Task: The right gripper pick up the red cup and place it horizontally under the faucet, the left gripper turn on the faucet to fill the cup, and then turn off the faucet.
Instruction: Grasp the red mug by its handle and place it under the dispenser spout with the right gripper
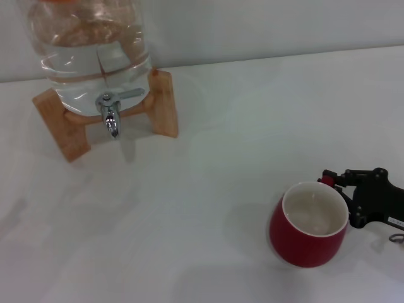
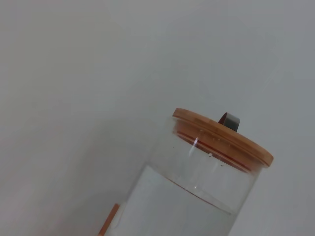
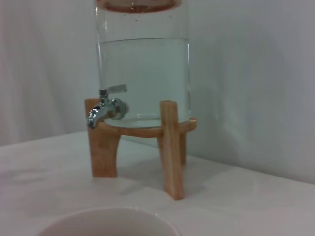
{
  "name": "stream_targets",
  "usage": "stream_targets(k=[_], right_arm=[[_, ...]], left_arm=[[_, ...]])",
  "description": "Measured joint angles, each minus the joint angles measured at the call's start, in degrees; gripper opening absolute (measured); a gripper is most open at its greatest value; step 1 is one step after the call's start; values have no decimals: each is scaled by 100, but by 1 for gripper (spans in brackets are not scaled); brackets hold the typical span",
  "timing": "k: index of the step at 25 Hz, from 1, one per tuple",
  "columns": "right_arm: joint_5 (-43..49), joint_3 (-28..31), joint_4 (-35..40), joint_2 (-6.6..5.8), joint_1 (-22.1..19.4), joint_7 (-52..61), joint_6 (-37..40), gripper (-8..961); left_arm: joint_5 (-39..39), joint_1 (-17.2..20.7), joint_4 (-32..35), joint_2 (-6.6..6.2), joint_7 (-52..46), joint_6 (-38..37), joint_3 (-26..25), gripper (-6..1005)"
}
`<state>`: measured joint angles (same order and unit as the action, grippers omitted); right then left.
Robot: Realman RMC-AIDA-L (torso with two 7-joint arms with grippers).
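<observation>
The red cup (image 1: 308, 226) stands upright on the white table at the near right, with its off-white inside showing. My right gripper (image 1: 346, 197) is right against the cup's right side, at rim height. The cup's rim also shows in the right wrist view (image 3: 106, 222), close below the camera. The faucet (image 1: 111, 112) is at the far left, with its lever pointing right and its spout down. It is fixed to the glass jar (image 1: 95, 50) on the wooden stand (image 1: 165, 104). It also shows in the right wrist view (image 3: 104, 107). My left gripper is out of view.
The jar is partly filled with water and has a wooden lid (image 2: 224, 137), which the left wrist view shows from near lid height. The white table (image 1: 208, 208) lies between the cup and the stand. A pale wall stands behind the jar.
</observation>
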<state>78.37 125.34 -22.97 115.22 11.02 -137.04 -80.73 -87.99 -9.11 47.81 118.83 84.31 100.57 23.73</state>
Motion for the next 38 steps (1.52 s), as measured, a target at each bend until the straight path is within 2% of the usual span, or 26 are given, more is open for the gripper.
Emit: stream_targets(k=[8,15,23,25,31,33,38], right_arm=[[-259,-497,2,8,128,76,183,132],[-540,-836,-71,9,245,89,303,132],[-676,-1038,-78,13,581,267,353,133],[-926,-1365,-103,15,679,300,533,133],[-2027,-3081,-700,16,708,440,1588,133],[-2194,-3416,-928,13,693,562,1875,133],[-2355,-3822,-1328,11,691,934,2432,132]], left_arm=[[56,38,0,0,35,6,0,892],[117,366,0,-38,36,-22,-91,892],[269,575,0,0,67,-67,-261,892],[274,587,0,0,75,-63,-290,892],[280,590,-9,0,85,-63,-293,892],[289,581,-11,-3,86,-67,-292,892],[356,541,-18,-10,93,-75,-290,892]])
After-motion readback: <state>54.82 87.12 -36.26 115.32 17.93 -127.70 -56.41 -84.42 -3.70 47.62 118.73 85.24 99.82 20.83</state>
